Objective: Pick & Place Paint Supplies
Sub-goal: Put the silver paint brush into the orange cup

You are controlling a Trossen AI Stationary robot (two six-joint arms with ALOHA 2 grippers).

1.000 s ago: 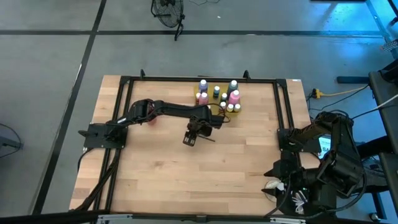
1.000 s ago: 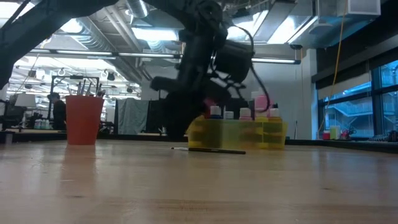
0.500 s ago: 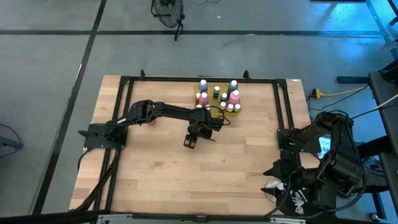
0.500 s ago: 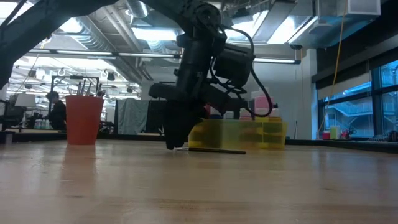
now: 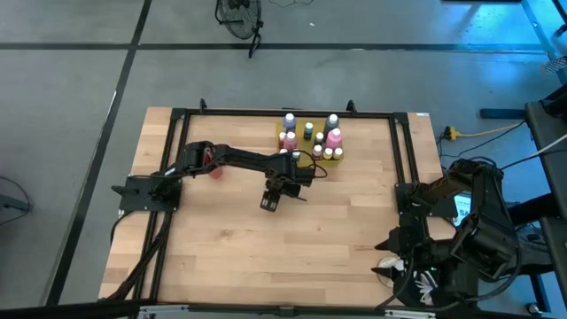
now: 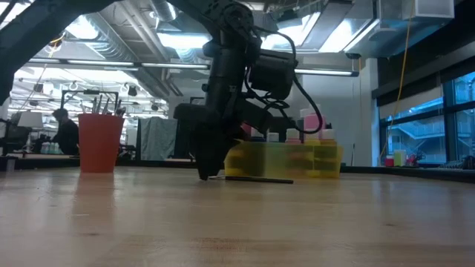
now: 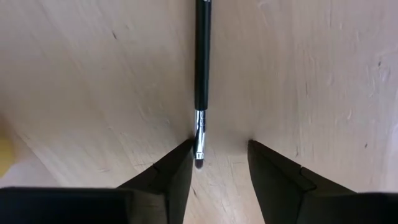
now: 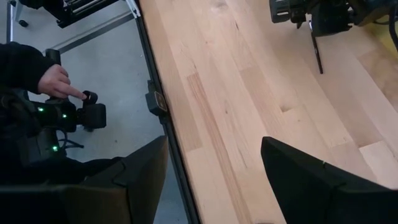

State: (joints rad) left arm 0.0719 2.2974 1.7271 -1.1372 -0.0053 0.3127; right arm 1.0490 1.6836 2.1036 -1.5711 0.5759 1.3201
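Your left gripper (image 7: 219, 163) is down at the wooden table (image 5: 230, 257), its two fingers (image 7: 180, 168) spread apart with the pale tip of one paintbrush (image 7: 200, 74) lying between them; the brush lies flat on the wood, its dark handle running away from the gripper, and the tip sits just beside one finger, though you cannot tell whether it touches; nothing is pinched. In the high view that gripper (image 5: 270, 202) sits near the yellow tray (image 5: 319, 128), on the side toward the table's middle.

The tray holds the paint bottles (image 5: 333, 137); you can count about nine white caps from above, two of them on pink bodies, while the other colours are too small to tell. In the low view the same brush (image 6: 256, 179) lies just in front of the tray (image 6: 312, 159), and one red cup (image 6: 99, 142) stands well apart from it, with thin handles rising from it.

Your right gripper (image 8: 214, 180) waits at the table's edge, far from the tray, its fingers spread wide and holding nothing; beyond that edge one hand (image 8: 57, 81) of a person rests on a controller.
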